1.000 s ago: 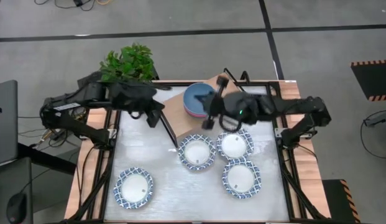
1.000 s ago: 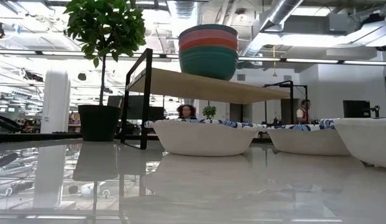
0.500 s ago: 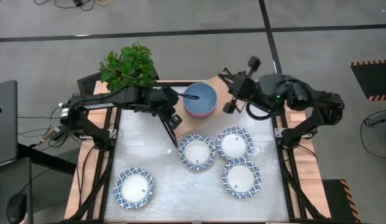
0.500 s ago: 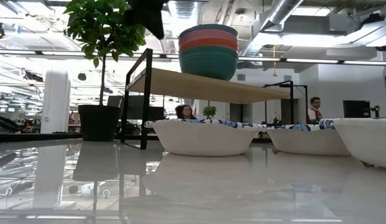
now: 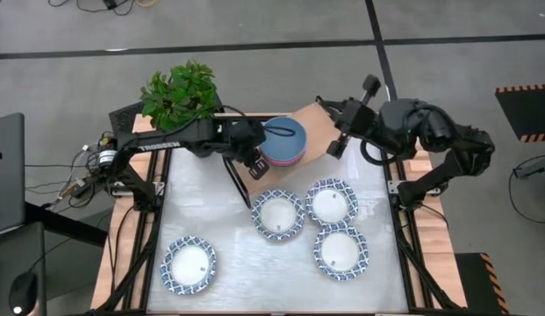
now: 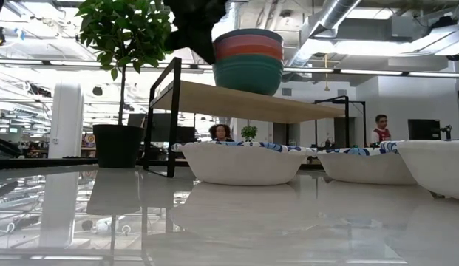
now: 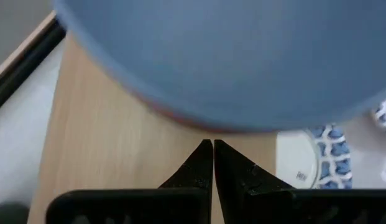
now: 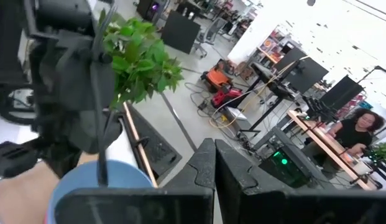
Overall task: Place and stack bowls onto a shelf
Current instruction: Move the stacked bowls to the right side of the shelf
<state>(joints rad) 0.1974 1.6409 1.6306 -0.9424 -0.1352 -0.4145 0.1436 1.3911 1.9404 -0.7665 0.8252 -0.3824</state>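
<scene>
We note the left pincer pressed closed and empty, hovering at the rim of the blue bowl topping the stack on the shelf at the worktop's far edge. Right pincer closed, empty, above the shelf's right end. Four patterned bowls sit on the worktop.

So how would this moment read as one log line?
left end effector: shut, beside bowl stack | right end effector: shut, raised | shelf: three bowls stacked

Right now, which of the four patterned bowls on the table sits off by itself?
The patterned bowl nearest the table's front left corner. The other three cluster together right of centre, below the shelf.
</scene>
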